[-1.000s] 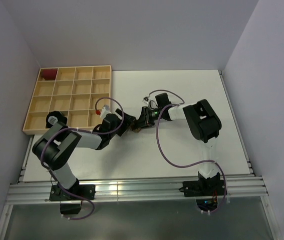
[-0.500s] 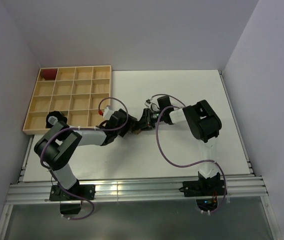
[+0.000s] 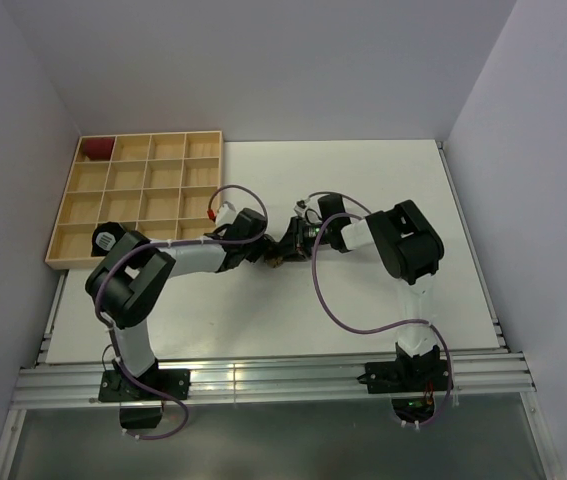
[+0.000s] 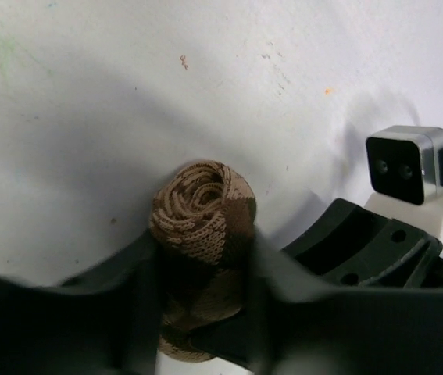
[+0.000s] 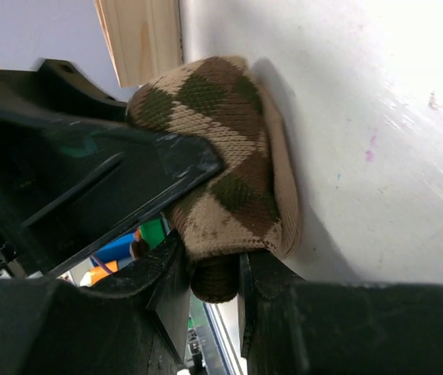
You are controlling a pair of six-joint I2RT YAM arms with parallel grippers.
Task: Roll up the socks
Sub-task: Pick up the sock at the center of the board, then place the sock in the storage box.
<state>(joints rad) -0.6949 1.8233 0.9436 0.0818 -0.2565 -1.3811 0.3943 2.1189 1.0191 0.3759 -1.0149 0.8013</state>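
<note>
White table (image 3: 393, 290) on my feed. Mid-table, my left gripper (image 3: 262, 252) hugs the rolled tan argyle sock (image 4: 202, 212) from both sides, and my right gripper (image 3: 287, 243) pinches its end. Farther back left sits a wooden tray (image 3: 73, 263) with a red bundle (image 3: 96, 148) in its far corner compartment.

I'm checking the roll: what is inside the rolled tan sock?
At its open end the tan sock shows only its own fabric wound in a spiral; deeper layers are covered.
</note>
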